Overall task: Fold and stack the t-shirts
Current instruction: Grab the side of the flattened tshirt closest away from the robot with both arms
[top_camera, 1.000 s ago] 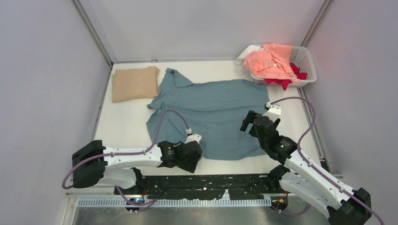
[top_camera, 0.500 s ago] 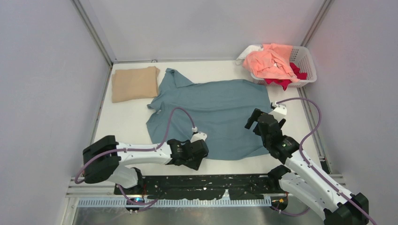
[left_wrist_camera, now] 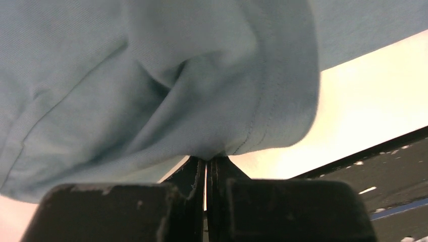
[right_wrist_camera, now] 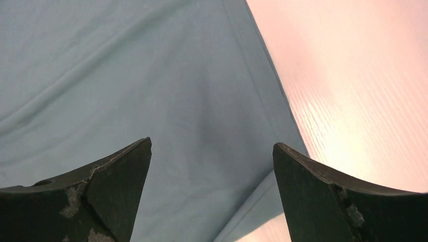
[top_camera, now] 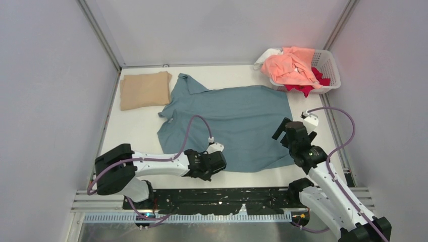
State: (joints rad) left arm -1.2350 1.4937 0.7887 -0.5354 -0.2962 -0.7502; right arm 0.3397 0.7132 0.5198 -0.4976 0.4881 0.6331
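Note:
A dusty teal-blue t-shirt [top_camera: 232,121] lies spread flat in the middle of the table. My left gripper [top_camera: 221,161] sits low at its near hem, shut on a pinch of that fabric. In the left wrist view the hem [left_wrist_camera: 252,126] bunches into the closed gripper [left_wrist_camera: 208,160]. My right gripper [top_camera: 283,132] hovers open over the shirt's near right corner. The right wrist view shows teal cloth [right_wrist_camera: 151,75] and its side edge between the spread gripper [right_wrist_camera: 212,146]. A tan t-shirt [top_camera: 145,89] lies folded at the back left.
A white lattice basket [top_camera: 330,70] at the back right holds a peach-pink shirt [top_camera: 287,65], a red one [top_camera: 308,86] and a bit of white cloth [top_camera: 262,59]. Metal frame rails run along both sides of the table. A dark strip [top_camera: 242,194] lines the near edge.
My left gripper dipped slightly to the near hem and shut on it. My right gripper drifted right and nearer, toward the shirt's right edge, still open.

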